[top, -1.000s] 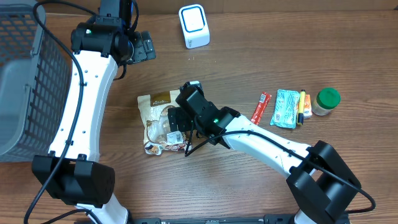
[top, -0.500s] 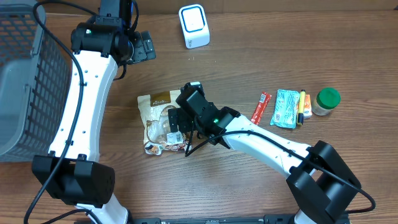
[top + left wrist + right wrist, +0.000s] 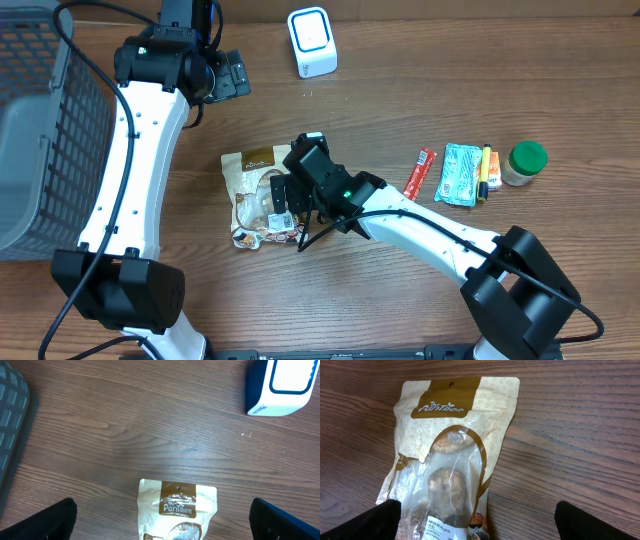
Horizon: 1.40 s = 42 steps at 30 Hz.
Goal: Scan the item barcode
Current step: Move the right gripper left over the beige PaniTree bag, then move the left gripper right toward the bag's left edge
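View from above and from both wrists, as I see them from the remote station.

The snack pouch (image 3: 252, 196) lies flat on the wooden table (image 3: 400, 90), near the middle, with its brown header toward the far edge. My right gripper (image 3: 284, 196) hangs over the pouch's right half and hides part of it from above. In the right wrist view the pouch (image 3: 450, 455) fills the left and centre. The right gripper (image 3: 477, 527) has its jaws spread wide. One dark fingertip (image 3: 380, 519) sits at the pouch's lower left corner, and the other is off to the right over bare wood. The pouch's lower end, with a white printed label (image 3: 442, 530), runs out of the picture between them. I cannot tell whether either finger touches the film.

My left gripper (image 3: 232, 75) is well apart from the pouch, toward the far edge and to the left of the white and blue scanner (image 3: 312, 42). Its jaws are also spread wide. Its own camera shows the pouch header (image 3: 177, 505) low and central between the fingertips (image 3: 52, 520), and the scanner (image 3: 280, 385) at upper right.

A grey basket (image 3: 40, 130) stands at the left edge. To the right lie a red stick packet (image 3: 421, 173), a green packet (image 3: 461, 174), a yellow marker (image 3: 485, 172) and a green-lidded jar (image 3: 524, 162).
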Each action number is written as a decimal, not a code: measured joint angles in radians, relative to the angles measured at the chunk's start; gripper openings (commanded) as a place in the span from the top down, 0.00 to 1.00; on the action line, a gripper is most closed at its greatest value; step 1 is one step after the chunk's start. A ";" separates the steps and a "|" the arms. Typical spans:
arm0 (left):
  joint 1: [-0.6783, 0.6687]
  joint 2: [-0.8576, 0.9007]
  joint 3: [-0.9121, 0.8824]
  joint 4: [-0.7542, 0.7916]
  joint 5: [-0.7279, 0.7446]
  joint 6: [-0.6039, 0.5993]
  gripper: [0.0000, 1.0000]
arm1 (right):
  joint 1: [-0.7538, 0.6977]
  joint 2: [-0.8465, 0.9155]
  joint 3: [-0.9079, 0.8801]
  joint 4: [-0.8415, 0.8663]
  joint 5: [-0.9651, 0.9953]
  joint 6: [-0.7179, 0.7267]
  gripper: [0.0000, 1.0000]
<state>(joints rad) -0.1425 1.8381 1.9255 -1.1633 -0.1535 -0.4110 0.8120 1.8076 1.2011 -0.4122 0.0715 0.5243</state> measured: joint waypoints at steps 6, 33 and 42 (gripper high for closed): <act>0.000 0.000 0.000 0.061 0.008 -0.008 0.00 | 0.000 0.000 0.000 -0.003 0.006 0.000 0.01; 0.000 -0.014 -0.594 0.235 -0.041 -0.062 0.96 | -0.007 0.000 -0.001 -0.052 0.068 -0.001 0.39; -0.007 -0.014 -0.772 0.427 -0.046 -0.065 0.96 | -0.073 0.000 -0.001 -0.079 0.071 0.016 0.33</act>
<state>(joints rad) -0.1493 1.8236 1.1530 -0.7361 -0.1993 -0.4763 0.7391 1.8076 1.2003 -0.4908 0.1421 0.5404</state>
